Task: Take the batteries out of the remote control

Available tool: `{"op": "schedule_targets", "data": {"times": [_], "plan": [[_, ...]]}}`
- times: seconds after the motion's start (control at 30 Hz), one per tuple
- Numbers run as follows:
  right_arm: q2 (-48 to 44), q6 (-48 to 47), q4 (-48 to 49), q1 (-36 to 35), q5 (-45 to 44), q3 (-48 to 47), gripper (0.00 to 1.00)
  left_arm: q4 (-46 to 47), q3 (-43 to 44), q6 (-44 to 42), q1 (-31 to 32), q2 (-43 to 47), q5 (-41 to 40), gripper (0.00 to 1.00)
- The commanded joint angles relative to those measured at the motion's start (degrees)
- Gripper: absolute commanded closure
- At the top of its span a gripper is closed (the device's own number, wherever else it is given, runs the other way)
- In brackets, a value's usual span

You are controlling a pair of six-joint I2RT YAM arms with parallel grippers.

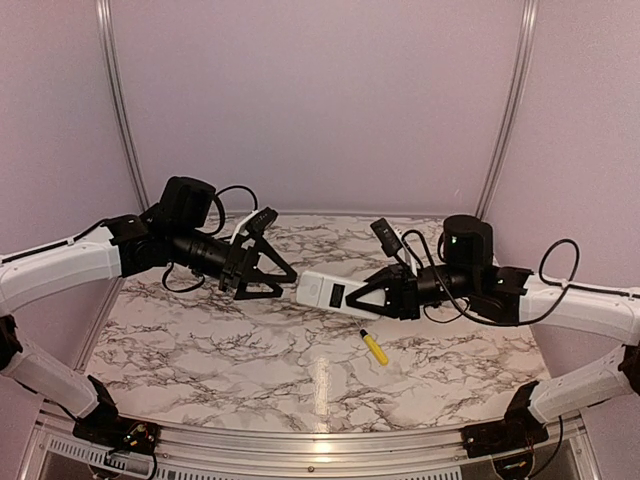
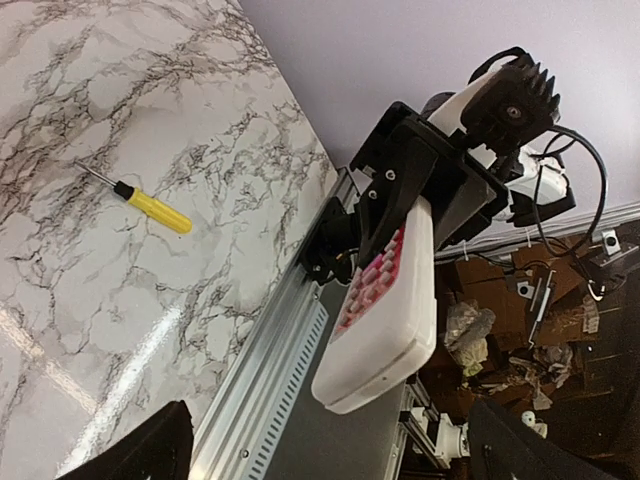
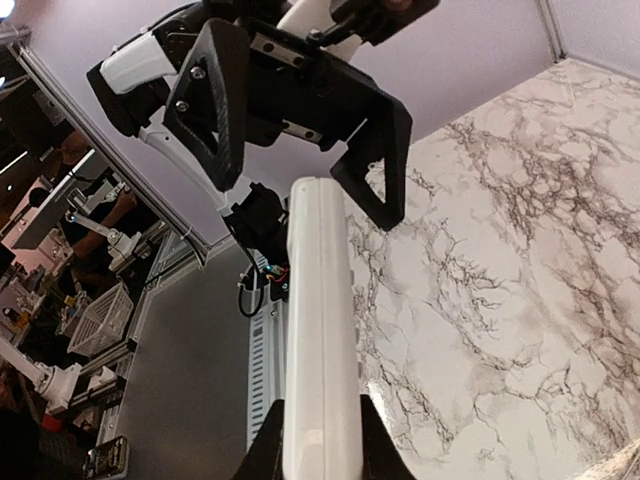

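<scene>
Left jaws wide apart and holding nothing, just off the 10 o'clock end of the remote control (image 1: 325, 292); right jaws clamped on its 4 o'clock end, holding it aloft over the marble surface (image 1: 200, 340). Risks a twist or a drop on an off-centre left grab, with only one end gripped. Shows the red-buttoned face only from the left wrist, a plain white side only from the right wrist. No batteries in sight anywhere. Yellow screwdriver (image 1: 373, 346) on the surface at 5 o'clock.
</scene>
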State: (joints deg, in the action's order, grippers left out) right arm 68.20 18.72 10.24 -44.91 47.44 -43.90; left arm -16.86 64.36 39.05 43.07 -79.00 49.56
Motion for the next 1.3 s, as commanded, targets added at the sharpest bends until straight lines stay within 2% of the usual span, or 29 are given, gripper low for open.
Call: {"op": "schedule_targets", "data": {"times": [0.0, 0.17, 0.33, 0.57, 0.77, 1.0, 1.27], "plan": [[3.01, 13.22, -5.8, -0.34, -2.91, -5.83, 1.0, -7.23, 1.91, -9.47, 0.0, 3.05, -10.29, 0.02], [6.39, 20.25, -9.1, -0.36, -1.42, -8.75, 1.0, -6.51, 2.44, -11.69, 0.0, 4.96, -15.64, 0.02], [7.53, 29.27, -7.62, -0.36, -1.58, -9.41, 1.0, -6.34, 2.92, -12.15, -0.01, 4.59, -17.66, 0.07], [5.97, 37.06, -3.86, -0.36, -3.45, -9.24, 1.0, -5.92, 2.41, -11.71, 0.55, 3.52, -19.85, 0.15], [4.82, 39.3, -2.24, -0.36, -4.68, -8.41, 1.0, -4.83, 4.63, -11.65, 2.64, 0.87, -18.83, 0.17], [4.25, 40.53, -1.05, -0.36, -5.45, -8.19, 1.0, -8.46, 9.48, -13.36, 5.99, -3.36, -20.55, 0.2], [3.75, 40.81, -0.19, -0.38, -4.85, -8.14, 1.0, -8.97, 10.91, -12.7, 6.06, -5.18, -22.83, 0.28]]}}
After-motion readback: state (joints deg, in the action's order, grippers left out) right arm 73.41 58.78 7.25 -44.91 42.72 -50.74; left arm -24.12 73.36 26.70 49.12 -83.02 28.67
